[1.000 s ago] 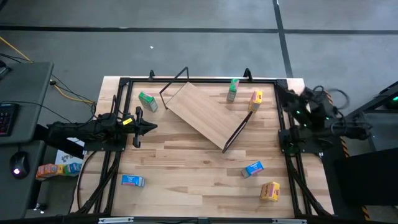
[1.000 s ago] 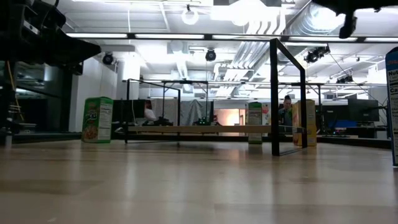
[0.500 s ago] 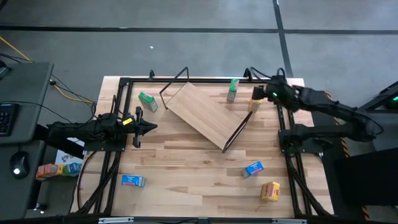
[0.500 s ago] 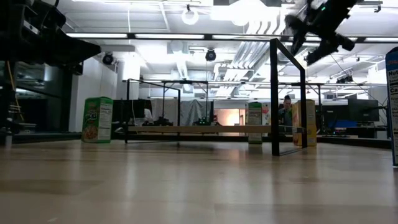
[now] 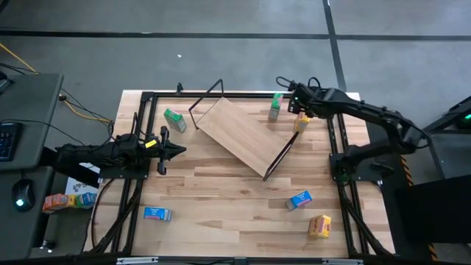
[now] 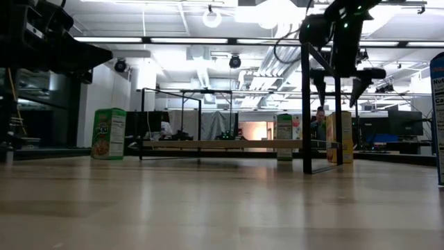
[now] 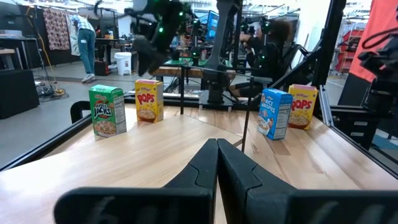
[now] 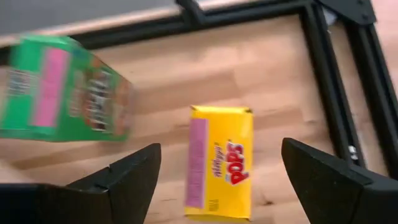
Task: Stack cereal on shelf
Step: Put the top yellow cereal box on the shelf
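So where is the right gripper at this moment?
In the high view the right gripper hangs open over the table's far right, above the yellow Pops box, beside the green box.

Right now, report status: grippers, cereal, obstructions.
Right gripper open, hanging over the yellow box. Left gripper shut, parked at table's left edge. Shelf bare. Green box stands close beside the yellow one.

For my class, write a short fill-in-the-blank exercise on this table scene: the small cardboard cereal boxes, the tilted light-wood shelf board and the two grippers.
1. The right gripper hangs open above the small ____ cardboard cereal box.
2. The left gripper is ____.
3. The tilted light-wood shelf board carries ____ boxes.
4. Beside the yellow box stands a small ____ cardboard box.

Missing words: yellow; shut; no; green
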`<act>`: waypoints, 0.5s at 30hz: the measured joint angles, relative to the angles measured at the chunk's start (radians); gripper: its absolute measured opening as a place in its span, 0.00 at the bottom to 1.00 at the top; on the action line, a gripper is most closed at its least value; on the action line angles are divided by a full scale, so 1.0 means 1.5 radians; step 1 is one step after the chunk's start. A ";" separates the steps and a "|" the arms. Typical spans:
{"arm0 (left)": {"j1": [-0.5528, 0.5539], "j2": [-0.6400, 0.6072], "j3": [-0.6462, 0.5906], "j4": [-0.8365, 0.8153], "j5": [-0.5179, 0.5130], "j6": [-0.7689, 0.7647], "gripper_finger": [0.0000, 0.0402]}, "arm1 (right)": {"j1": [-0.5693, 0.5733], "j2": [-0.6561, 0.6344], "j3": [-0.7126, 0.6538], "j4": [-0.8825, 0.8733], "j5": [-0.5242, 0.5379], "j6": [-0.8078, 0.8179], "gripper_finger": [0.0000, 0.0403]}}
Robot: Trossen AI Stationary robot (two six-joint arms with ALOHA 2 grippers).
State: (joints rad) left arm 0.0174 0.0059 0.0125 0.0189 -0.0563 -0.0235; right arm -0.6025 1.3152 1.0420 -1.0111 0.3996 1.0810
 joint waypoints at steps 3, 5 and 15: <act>0.000 0.000 0.000 0.000 0.000 0.000 0.00 | 0.000 0.023 0.000 0.001 0.003 0.002 0.81; 0.000 0.000 0.000 0.000 0.000 0.000 0.00 | 0.000 0.034 0.000 0.005 0.016 0.002 0.81; 0.000 0.000 0.000 0.000 0.000 0.000 0.00 | -0.021 0.104 -0.001 0.000 -0.027 -0.018 0.81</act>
State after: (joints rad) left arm 0.0174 0.0063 0.0124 0.0189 -0.0563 -0.0235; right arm -0.6334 1.4718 1.0412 -1.0117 0.3586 1.0538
